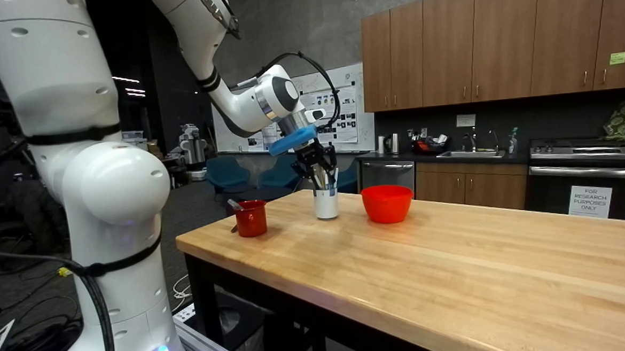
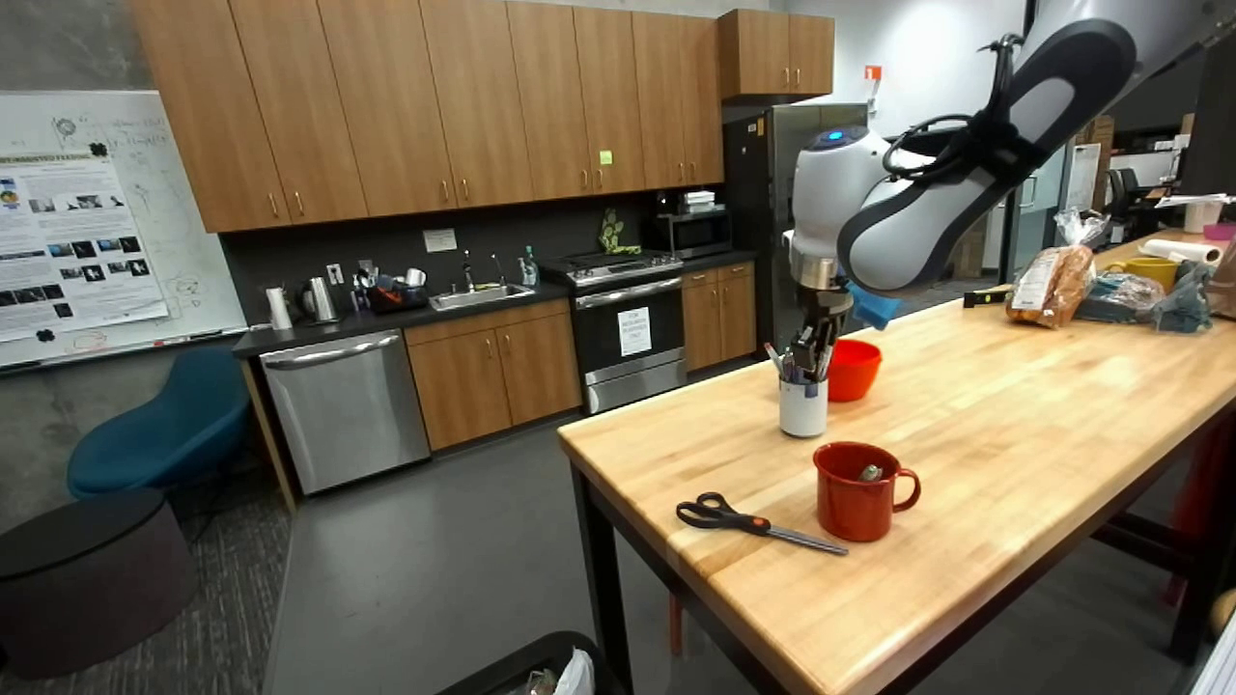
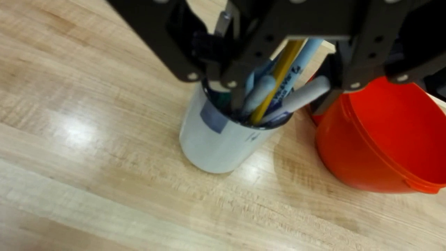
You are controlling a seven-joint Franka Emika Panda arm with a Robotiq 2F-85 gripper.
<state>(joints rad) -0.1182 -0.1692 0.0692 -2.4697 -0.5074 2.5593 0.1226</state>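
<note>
My gripper is open around pens standing in a white cup. Its left finger reaches into the cup's mouth; its right finger is outside the rim, in front of the red bowl. Between them are a yellow pencil, a light blue marker and a white-capped marker. The white-capped marker's end is close to the right finger; I cannot tell if they touch. The white cup stands upright on the table in both exterior views.
The red bowl stands close beside the cup. A red mug with a metal object in it and black-handled scissors lie nearer the table's end. A bread bag and other packages are farther along the wooden table.
</note>
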